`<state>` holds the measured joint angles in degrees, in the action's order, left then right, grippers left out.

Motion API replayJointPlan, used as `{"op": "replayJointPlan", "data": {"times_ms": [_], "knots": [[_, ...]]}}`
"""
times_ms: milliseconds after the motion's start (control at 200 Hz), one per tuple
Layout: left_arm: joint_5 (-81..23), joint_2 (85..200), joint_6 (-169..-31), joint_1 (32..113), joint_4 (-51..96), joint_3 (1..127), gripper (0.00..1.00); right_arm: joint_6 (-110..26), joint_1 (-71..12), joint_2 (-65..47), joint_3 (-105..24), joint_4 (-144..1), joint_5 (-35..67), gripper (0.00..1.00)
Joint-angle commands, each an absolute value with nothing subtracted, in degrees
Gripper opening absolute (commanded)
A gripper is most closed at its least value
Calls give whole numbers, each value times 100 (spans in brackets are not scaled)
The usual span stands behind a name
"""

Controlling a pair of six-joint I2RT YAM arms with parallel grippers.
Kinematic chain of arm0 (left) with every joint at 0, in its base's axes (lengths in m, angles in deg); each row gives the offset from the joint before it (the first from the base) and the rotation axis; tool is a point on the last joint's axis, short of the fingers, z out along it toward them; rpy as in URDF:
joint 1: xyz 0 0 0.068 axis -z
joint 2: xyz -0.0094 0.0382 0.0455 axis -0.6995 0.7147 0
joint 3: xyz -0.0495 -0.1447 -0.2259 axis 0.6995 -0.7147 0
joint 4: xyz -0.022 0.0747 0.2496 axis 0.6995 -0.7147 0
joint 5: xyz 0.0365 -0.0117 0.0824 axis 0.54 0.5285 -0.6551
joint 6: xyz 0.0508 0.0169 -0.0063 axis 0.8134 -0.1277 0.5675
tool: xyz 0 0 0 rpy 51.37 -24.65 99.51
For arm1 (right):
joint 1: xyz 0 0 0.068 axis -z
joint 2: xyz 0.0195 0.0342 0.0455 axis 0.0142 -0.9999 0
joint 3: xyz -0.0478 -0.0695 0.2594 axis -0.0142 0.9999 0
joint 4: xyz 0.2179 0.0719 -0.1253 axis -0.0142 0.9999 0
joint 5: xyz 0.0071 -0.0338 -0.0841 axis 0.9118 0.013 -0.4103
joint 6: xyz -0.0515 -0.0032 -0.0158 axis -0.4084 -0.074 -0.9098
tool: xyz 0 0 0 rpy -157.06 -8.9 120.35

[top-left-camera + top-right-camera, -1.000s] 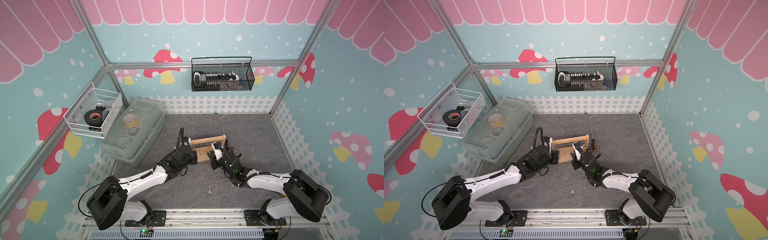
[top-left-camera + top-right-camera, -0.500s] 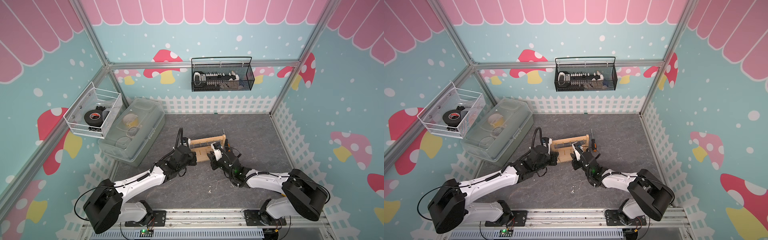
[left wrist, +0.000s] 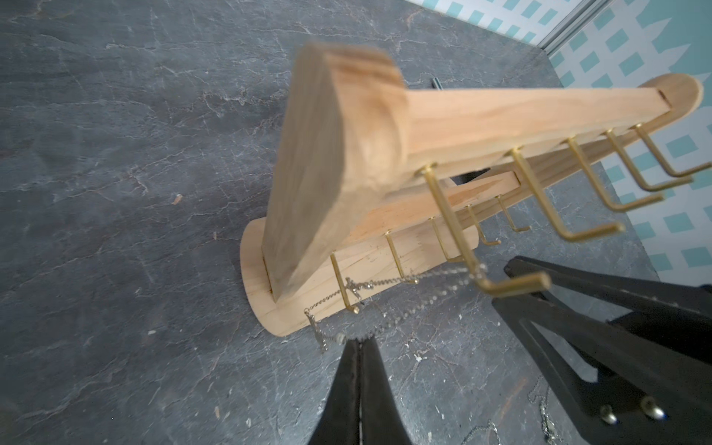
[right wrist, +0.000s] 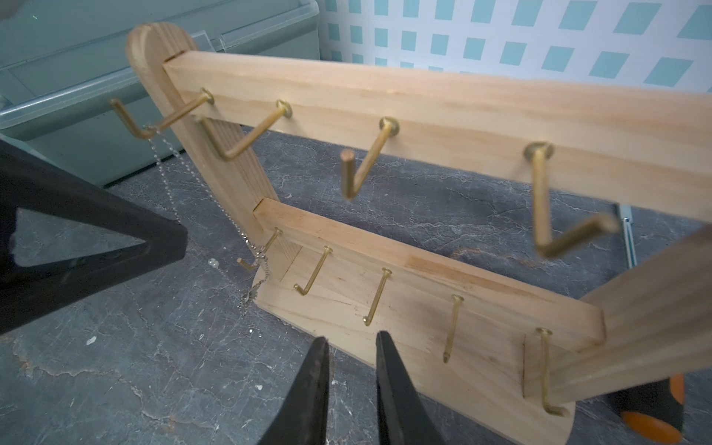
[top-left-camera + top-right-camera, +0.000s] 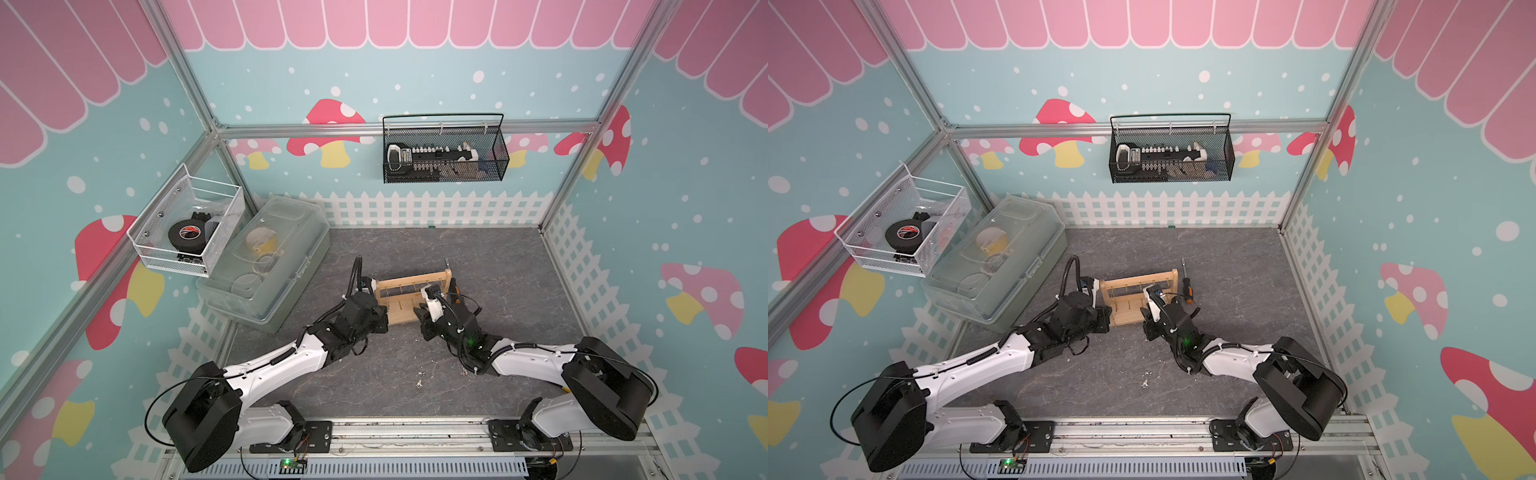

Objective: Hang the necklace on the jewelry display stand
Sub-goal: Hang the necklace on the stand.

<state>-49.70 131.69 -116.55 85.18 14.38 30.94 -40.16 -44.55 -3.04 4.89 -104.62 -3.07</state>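
the jewelry display stand [image 5: 409, 297] stood upright on its flat oblong base near the middle of the grey table [image 5: 498, 266], between the two grippers. its long axis ran across the table, with the right end set slightly further back than the left. the gold pegs [image 4: 254, 133] pointed toward the near edge, where the arms were mounted.

the stand was of light wood, with two round-topped uprights and an upper and a lower crossbar. each bar carried a row of l-shaped pegs.

the necklace [image 3: 385, 280], a fine silver-coloured chain, was draped over the end peg of the upper row by the left upright. it also caught on the end peg of the lower row, and one strand ran down to the left gripper [image 3: 360, 339].

both arms reached forward, low over the table, converging on the stand. the left arm was at the stand's left end, its jaws clenched on the chain. the right gripper [image 4: 352, 339] hovered before the base toward the right end, with its jaws parted and nothing between them.

a screwdriver [image 5: 1185, 282] with an orange and black handle lay just to the right of the right upright.
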Motion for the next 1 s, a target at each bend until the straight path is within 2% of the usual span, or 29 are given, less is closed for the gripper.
{"op": "replayJointPlan", "data": {"times_ms": [0, 931, 996], "knots": [[-5098, 13110, -11505, 8433, 1426, 3039, 0, -3959, -4436, -358, 375, -10576, -293, 23], [-4881, 13677, -11492, 8262, 1950, 3302, 0, -3956, -4436, -363, 382, -10572, -287, 23], [-4827, 13672, -11520, 8262, 1920, 3291, 4, -3963, -4436, -356, 396, -10584, -289, 23]]}}
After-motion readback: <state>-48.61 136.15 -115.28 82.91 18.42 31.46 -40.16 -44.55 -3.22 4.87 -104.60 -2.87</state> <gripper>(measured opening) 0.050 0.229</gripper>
